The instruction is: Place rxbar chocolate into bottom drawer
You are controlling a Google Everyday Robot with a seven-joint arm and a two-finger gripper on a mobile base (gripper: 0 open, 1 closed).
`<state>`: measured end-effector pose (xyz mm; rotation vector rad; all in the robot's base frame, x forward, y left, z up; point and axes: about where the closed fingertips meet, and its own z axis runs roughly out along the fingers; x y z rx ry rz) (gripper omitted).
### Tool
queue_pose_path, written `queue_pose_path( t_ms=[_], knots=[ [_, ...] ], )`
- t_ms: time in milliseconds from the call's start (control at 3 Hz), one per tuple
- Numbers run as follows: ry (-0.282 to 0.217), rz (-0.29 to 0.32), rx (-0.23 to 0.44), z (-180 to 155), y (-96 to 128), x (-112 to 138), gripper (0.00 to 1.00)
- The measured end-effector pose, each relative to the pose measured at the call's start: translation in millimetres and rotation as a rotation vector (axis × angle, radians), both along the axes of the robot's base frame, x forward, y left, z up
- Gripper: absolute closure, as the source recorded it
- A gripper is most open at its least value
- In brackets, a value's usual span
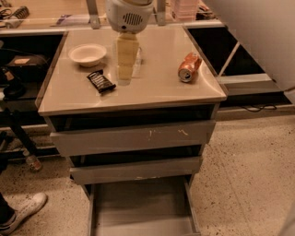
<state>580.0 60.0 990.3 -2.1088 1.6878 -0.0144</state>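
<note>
Hanging straight down from the white wrist housing (129, 14), my gripper (124, 76) hovered over the middle of the surface (156, 92); I could not tell whether it was spread or pressed together. The rxbar chocolate (101, 81) lay flat just beside it at 8 o'clock, below the white bowl (87, 54) and well apart from the crushed orange can (189, 67) at 3 o'clock. The bottom drawer (138, 207) stood pulled out at 6 o'clock, ready, I judged, for the bar once I had grasped it.
</note>
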Motion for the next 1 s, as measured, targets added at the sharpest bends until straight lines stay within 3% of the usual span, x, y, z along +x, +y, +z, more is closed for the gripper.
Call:
queue_pose_path(
  t_ms=[333,667,1000],
  knots=[
    [-0.006,0.043,0.008,-3,33,47,0.00],
    [-0.006,0.043,0.008,-4,33,48,0.00],
    [-0.003,0.050,-0.007,-13,37,65,0.00]
  ],
)
